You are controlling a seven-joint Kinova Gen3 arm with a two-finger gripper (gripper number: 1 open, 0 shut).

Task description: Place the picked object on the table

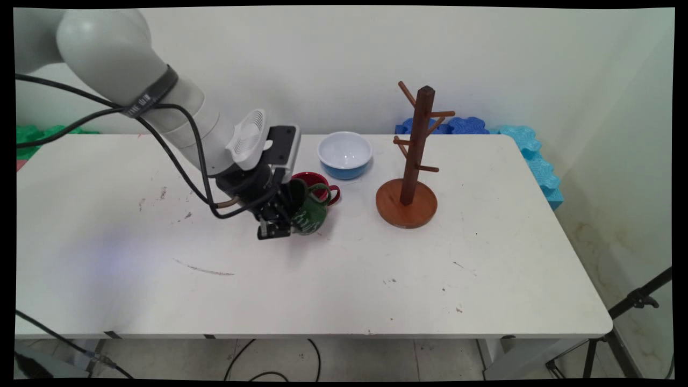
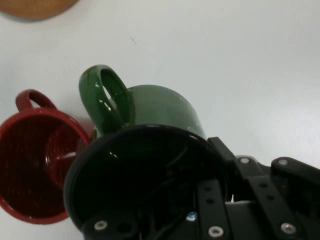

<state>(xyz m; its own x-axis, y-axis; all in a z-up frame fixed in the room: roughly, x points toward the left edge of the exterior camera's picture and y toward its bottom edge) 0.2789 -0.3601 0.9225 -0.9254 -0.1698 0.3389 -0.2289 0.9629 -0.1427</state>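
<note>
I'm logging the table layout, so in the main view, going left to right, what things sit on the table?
Gripper shut on the green mug → blue bowl → wooden mug tree. The red mug overlaps the green mug from behind, so its place in the order is unclear.

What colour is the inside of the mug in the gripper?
The mug is green outside and black inside; the hand view shows this best.

Pale lettering is borne on the side of the green mug (image 1: 310, 215), but it cannot be read. Light characters are printed on the black strap (image 1: 150, 97) around the arm, likewise illegible.
</note>
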